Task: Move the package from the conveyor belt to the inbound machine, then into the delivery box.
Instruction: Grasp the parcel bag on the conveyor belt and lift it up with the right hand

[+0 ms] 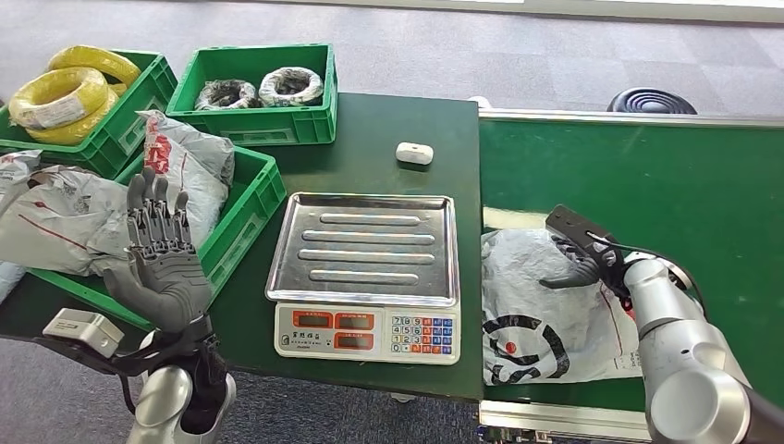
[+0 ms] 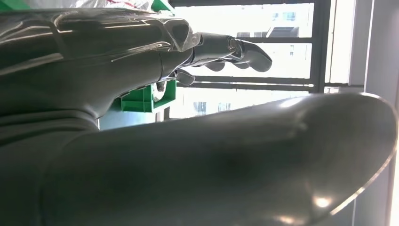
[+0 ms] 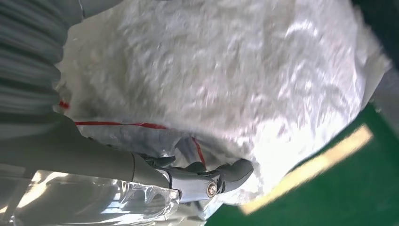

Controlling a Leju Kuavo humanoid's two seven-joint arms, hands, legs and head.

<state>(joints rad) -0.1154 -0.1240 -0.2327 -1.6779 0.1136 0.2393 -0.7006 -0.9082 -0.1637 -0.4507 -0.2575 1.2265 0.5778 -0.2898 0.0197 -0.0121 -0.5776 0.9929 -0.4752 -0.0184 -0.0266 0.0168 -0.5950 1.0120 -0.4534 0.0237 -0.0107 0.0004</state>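
Observation:
A white plastic package with black and red print lies on the green conveyor belt, at its end next to the table. My right hand is open at the package's far right edge, the thumb lying on top; up close the thumb presses into the crinkled package, and the other fingers are hidden under it. The inbound machine, a scale with a steel tray, stands empty on the table. The green delivery box to its left holds several grey packages. My left hand is raised in front of that box, fingers straight and holding nothing.
At the back of the dark green table stand a crate of yellow cable coils and a crate with black and white coils. A small white object lies behind the scale. Grey floor lies beyond.

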